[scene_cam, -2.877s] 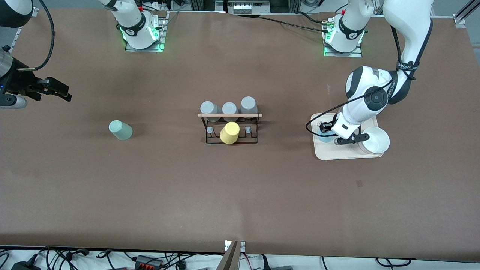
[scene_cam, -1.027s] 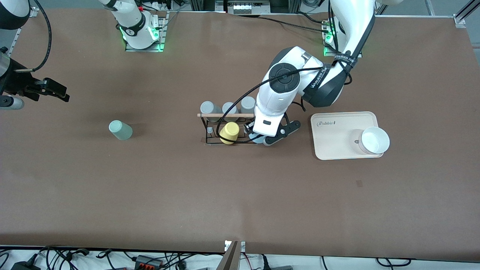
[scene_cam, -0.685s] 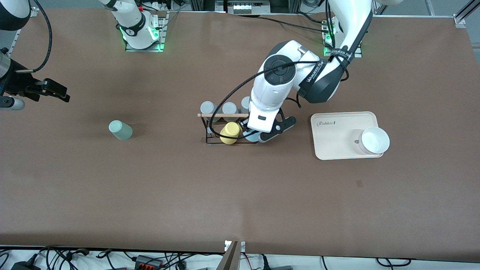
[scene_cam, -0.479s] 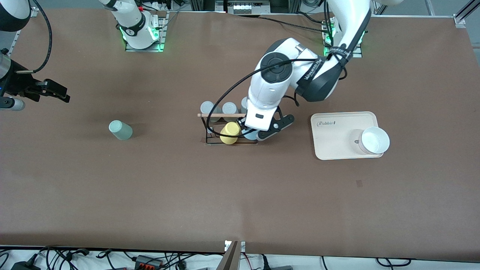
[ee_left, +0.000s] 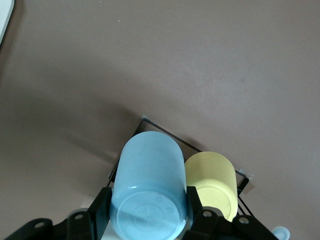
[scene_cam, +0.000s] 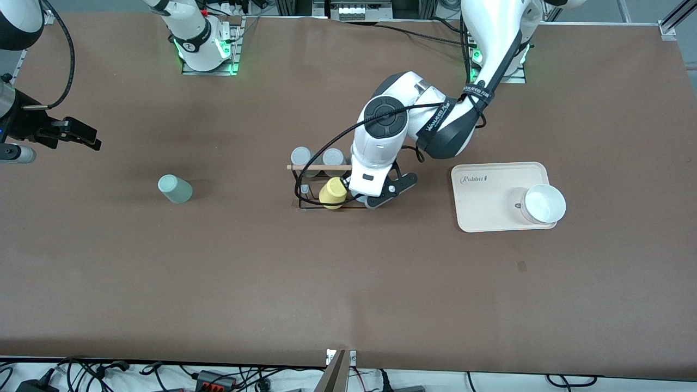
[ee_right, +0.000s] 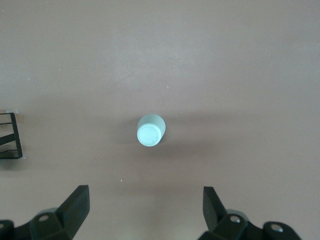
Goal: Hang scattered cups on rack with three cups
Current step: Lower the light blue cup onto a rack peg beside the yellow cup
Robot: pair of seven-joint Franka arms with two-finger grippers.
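Light blue cup [ee_left: 150,187], base up, axis upright, pinched by left gripper [ee_left: 147,212] over rack [scene_cam: 333,188] beside yellow cup [scene_cam: 333,193]; sage green cup [scene_cam: 175,189] inverted on table; right gripper [ee_right: 145,212] waits, fingers spread.

Light blue cup [ee_left: 150,185] at rack [scene_cam: 305,188], sage cup [scene_cam: 175,189] apart.

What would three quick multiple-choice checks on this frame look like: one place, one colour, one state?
1. Where is the sage green cup?
A. on the rack
B. on the table toward the right arm's end
C. on the tray

2. What colour is the cup in the left hand?
A. light blue
B. yellow
C. grey

3. How is the right hand?
A. shut on a cup
B. open
C. shut, holding nothing

Key: B, the sage green cup stands alone on the table. A, the left hand grips the light blue cup over the rack. B, the right hand has fingers spread apart.
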